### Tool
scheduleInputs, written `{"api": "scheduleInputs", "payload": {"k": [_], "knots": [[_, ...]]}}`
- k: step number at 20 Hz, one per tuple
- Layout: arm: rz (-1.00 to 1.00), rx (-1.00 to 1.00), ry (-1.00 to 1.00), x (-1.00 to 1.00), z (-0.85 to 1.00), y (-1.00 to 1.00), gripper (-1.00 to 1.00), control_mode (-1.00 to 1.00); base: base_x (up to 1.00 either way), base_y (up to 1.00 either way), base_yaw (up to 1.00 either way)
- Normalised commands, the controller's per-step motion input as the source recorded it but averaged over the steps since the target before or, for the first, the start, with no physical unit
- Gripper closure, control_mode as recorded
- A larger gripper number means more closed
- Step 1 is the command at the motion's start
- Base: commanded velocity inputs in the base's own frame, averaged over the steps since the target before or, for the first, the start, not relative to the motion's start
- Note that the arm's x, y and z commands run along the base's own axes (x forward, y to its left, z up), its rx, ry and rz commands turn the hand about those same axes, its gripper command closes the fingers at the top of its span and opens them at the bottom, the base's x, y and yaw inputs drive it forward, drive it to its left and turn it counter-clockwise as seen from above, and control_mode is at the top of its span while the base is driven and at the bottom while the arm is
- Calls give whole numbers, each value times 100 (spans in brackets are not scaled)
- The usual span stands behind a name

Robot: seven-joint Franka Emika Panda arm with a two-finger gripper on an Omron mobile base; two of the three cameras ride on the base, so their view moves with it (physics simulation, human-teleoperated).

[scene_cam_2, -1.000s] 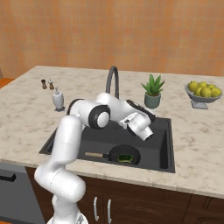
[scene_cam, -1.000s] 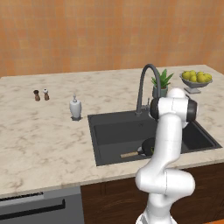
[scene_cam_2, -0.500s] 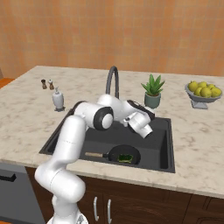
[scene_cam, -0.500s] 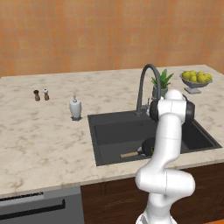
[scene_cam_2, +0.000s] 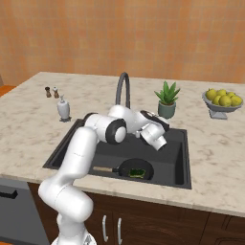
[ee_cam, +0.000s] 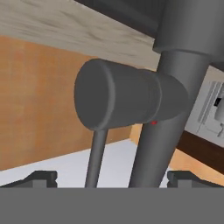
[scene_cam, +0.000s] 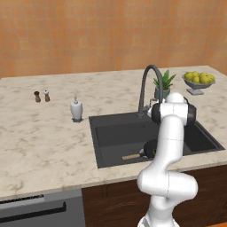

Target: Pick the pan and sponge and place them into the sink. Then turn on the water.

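claw: fingers apart, at faucet lever
pan: in sink (done)
risk: claw slips off lever, no water

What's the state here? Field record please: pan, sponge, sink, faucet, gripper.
pan: in the sink, wooden handle pointing left in the right base view
sponge: green, inside the pan
sink: dark basin, no water seen
faucet: gooseneck behind the basin; its handle close in front of the hand camera
gripper: open, empty, at the faucet
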Motion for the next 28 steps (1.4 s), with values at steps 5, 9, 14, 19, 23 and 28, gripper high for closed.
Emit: {"api": "scheduleInputs", "payload": {"k": [5,9,14,19,23,28], "knots": [[0,2,0,16,-2,0,-100,-100,0,0,0],[0,1,0,17,-12,-1,-100,-100,0,0,0],[0,0,0,17,-34,-5,-100,-100,0,0,0],[0,3,0,23,-18,-7,-100,-100,0,0,0],[0,3,0,26,-12,-5,100,-100,0,0,0],[0,7,0,15,-8,-41,100,-100,0,0,0]]}}
